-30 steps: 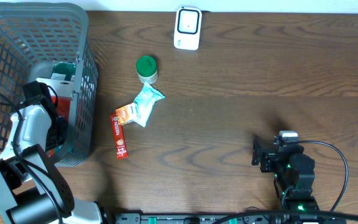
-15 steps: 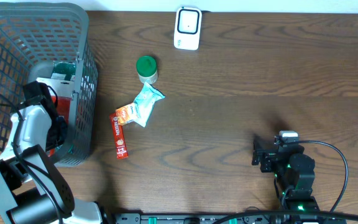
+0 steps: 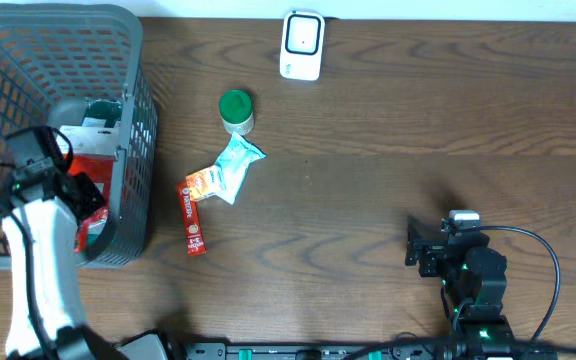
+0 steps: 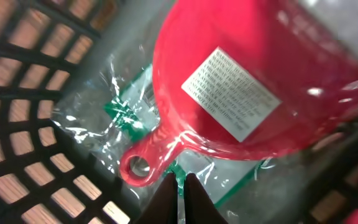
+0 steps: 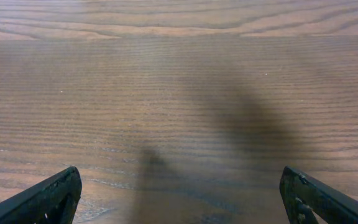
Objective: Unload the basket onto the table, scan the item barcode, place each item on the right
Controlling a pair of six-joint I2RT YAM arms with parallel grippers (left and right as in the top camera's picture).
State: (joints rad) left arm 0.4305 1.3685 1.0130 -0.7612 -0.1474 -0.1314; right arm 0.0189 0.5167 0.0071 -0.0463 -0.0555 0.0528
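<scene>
My left gripper (image 4: 180, 180) is down inside the grey basket (image 3: 28, 60), shut on the clear and green plastic wrap (image 4: 135, 106) of a red scoop-shaped item (image 4: 241, 50). The item has a round handle loop and a white printed label (image 4: 230, 93) facing the camera. From overhead the left gripper (image 3: 83, 195) sits by the basket's right wall, with the red item (image 3: 93, 228) just below it. The white scanner (image 3: 301, 44) lies at the table's far edge. My right gripper (image 3: 438, 248) rests open over bare wood, its fingertips (image 5: 48, 196) wide apart.
On the table beside the basket are a green-lidded jar (image 3: 235, 110), a teal and orange packet (image 3: 226, 170) and a red bar (image 3: 193, 217). More packaged goods (image 3: 96, 115) lie in the basket. The basket's mesh walls (image 4: 17, 93) stand close around the left gripper.
The left arm has shifted left and risen inside the basket, with the red item moving along. Its jaws closed the last bit. The right arm has not moved.
</scene>
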